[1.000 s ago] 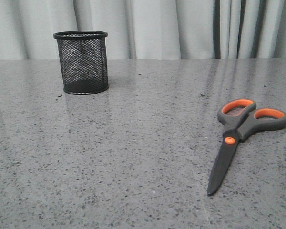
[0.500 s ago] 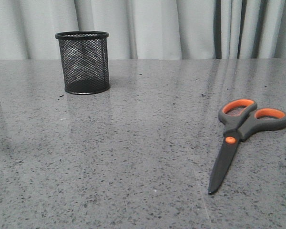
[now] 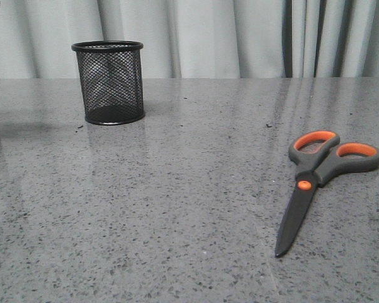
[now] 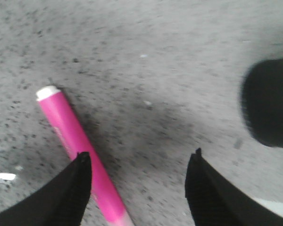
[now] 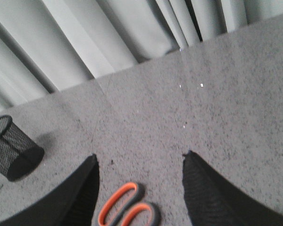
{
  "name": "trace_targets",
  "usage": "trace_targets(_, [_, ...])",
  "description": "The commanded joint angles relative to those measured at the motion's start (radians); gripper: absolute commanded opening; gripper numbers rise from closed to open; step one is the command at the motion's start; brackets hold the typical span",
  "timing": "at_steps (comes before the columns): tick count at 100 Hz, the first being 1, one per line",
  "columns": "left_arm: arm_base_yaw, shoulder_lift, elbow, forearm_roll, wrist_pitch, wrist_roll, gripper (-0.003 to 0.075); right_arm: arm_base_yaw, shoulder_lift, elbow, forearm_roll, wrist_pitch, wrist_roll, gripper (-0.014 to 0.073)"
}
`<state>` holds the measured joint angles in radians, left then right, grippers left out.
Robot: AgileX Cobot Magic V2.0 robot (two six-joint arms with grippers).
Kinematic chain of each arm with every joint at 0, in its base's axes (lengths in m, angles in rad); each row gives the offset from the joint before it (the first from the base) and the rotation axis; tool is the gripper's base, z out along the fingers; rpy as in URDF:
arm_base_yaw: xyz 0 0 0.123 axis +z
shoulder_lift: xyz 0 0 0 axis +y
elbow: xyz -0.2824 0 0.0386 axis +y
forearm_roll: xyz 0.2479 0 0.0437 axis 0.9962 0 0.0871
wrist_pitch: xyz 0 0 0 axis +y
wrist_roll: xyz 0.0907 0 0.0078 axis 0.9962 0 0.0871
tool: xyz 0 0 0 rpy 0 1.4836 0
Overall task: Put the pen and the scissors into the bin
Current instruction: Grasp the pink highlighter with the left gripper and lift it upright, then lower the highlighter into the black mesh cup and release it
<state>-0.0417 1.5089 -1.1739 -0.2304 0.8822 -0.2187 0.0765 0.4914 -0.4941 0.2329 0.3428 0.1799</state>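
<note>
your left gripper [image 4: 137, 162] hangs partly open, holding nothing, one finger beside the pink pen [image 4: 78, 153] (lined up to straddle it); the right gripper [image 5: 139, 167] gapes empty above the scissors [image 5: 128, 211].

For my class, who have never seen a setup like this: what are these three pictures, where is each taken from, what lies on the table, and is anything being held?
This is a two-armed robot at a grey speckled table; each arm ends in a two-fingered gripper.

The front view looks forward over the table. It shows a black mesh bin standing upright at the far left, with nothing visible inside, and scissors lying flat, closed, at the right.

The other two pictures come from cameras on the wrists, with the dark fingers at the bottom edge. The left gripper is open above a pink pen lying on the table; one finger is right beside the pen, but nothing is gripped. The right gripper is open too, hovering over the scissors' orange handles.

So nothing is held, and nothing visibly sits in the bin.
</note>
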Motion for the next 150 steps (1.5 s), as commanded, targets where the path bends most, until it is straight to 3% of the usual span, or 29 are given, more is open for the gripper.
trace_targets(1, [0.006, -0.002, -0.049, 0.038, -0.008, -0.065, 0.0414, -0.002, 0.012, -0.036, -0.007, -0.031, -0.004, 0.036])
trace_targets(11, [0.006, 0.014, -0.049, 0.132, -0.009, -0.165, 0.0411, -0.002, 0.012, -0.036, -0.007, -0.019, -0.004, 0.036])
trace_targets(43, [0.006, 0.094, -0.049, 0.134, -0.027, -0.169, 0.04, -0.002, 0.012, -0.036, -0.007, -0.028, -0.004, 0.036])
trace_targets(66, [0.006, 0.153, -0.047, 0.129, 0.018, -0.109, 0.0211, -0.002, 0.012, -0.036, -0.005, -0.03, -0.004, 0.036])
trace_targets(79, [0.006, 0.164, -0.045, 0.041, 0.012, 0.096, -0.0018, -0.002, 0.012, -0.036, 0.009, -0.03, -0.004, 0.036])
trace_targets(90, [0.006, 0.13, -0.057, -0.073, -0.1, 0.204, -0.0013, -0.002, 0.012, -0.036, 0.029, -0.028, -0.004, 0.036])
trace_targets(102, [0.004, 0.037, -0.105, -0.242, -0.311, 0.357, -0.0013, -0.002, 0.012, -0.036, 0.038, -0.026, -0.004, 0.036])
trace_targets(116, [-0.029, -0.052, -0.178, -0.676, -0.49, 0.748, -0.0013, -0.002, 0.012, -0.036, 0.045, -0.032, -0.004, 0.036])
trace_targets(126, [-0.078, -0.061, -0.238, -1.043, -0.494, 1.071, -0.0013, -0.002, 0.012, -0.036, 0.046, -0.043, -0.004, 0.036])
trace_targets(133, [-0.123, -0.057, -0.251, -1.222, -0.488, 1.282, -0.0013, -0.002, 0.012, -0.036, 0.046, -0.05, -0.004, 0.036])
trace_targets(140, [-0.165, -0.045, -0.249, -1.303, -0.492, 1.436, -0.0013, -0.002, 0.012, -0.036, 0.046, -0.053, -0.004, 0.036])
trace_targets(150, [-0.196, -0.011, -0.237, -1.312, -0.478, 1.482, -0.0013, -0.002, 0.012, -0.036, 0.046, -0.036, -0.004, 0.036])
